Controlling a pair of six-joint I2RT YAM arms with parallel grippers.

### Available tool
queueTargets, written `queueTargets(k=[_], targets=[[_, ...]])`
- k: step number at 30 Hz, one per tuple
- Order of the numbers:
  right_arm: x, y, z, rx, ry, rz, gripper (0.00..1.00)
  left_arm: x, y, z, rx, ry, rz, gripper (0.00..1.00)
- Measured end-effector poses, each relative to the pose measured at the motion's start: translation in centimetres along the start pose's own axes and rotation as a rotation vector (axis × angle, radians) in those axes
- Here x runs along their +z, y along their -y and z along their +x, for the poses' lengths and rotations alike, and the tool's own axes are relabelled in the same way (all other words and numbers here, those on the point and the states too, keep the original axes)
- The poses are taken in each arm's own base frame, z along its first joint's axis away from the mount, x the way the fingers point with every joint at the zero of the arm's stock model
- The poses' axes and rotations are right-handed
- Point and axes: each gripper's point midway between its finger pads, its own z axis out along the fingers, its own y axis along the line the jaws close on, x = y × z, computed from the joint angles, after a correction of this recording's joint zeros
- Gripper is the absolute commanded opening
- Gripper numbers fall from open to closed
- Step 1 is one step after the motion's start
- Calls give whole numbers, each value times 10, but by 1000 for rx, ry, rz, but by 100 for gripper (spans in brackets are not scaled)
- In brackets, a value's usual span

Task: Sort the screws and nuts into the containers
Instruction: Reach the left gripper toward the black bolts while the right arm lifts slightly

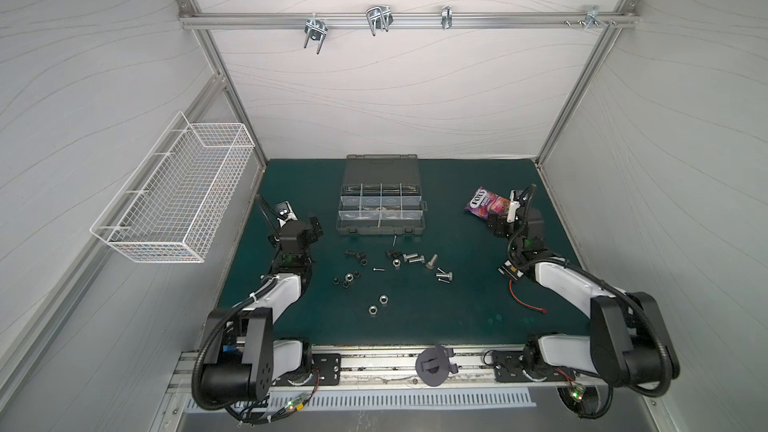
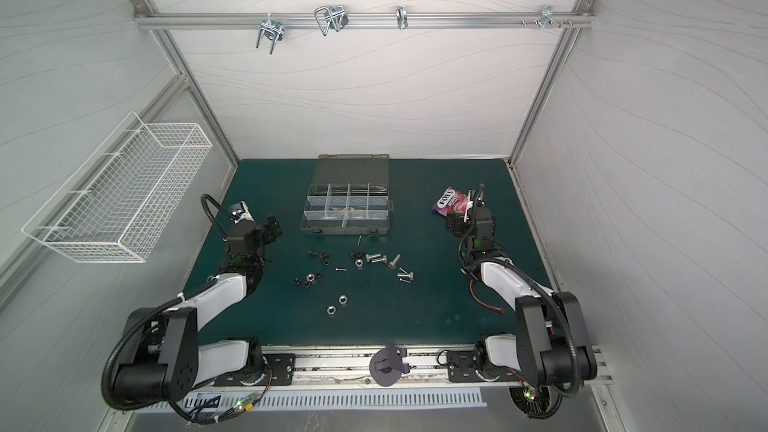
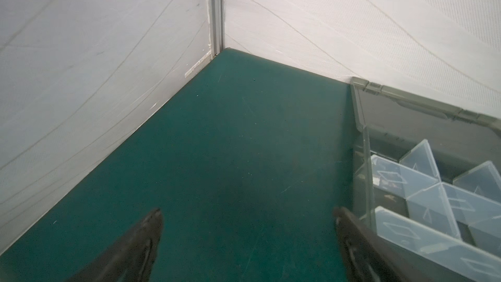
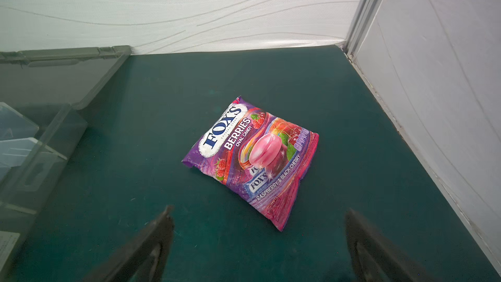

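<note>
The screws lie loose on the green mat in front of the case: stout silver bolts (image 1: 413,259), a thin pin-like one (image 1: 378,270) and short black bolts (image 1: 351,254). Among them lie the nuts, silver (image 1: 383,299) and smaller black (image 1: 347,280). The containers are compartments of the open grey case (image 1: 380,233), whose clear dividers show in the left wrist view (image 3: 423,185). My left gripper (image 1: 315,229) (image 3: 248,212) hangs open and empty left of the case. Right of the case my right gripper (image 1: 496,226) (image 4: 260,210) is open and empty too.
A purple candy bag (image 4: 252,158) lies just ahead of the right gripper. A red-wired connector (image 1: 521,292) lies by the right arm. A white wire basket (image 1: 174,205) hangs on the left wall. Walls close the mat at the back and on both sides.
</note>
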Motion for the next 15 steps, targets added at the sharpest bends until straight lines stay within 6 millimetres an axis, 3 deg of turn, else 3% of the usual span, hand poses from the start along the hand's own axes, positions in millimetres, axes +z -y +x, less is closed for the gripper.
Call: queueTargets(k=[4,7,11,15], targets=[[-9,7,-12,59,-21,40,99,-14,16,-14,-75,-38,-6,99],[-14,9,-13,104,-55,55,99,-26,37,-13,-106,-95,26,99],[-17,10,-6,140,-124,62,99,-43,60,9,-120,-206,67,99],[-20,6,-1,164,-185,49,99,-57,70,41,-135,-337,95,99]])
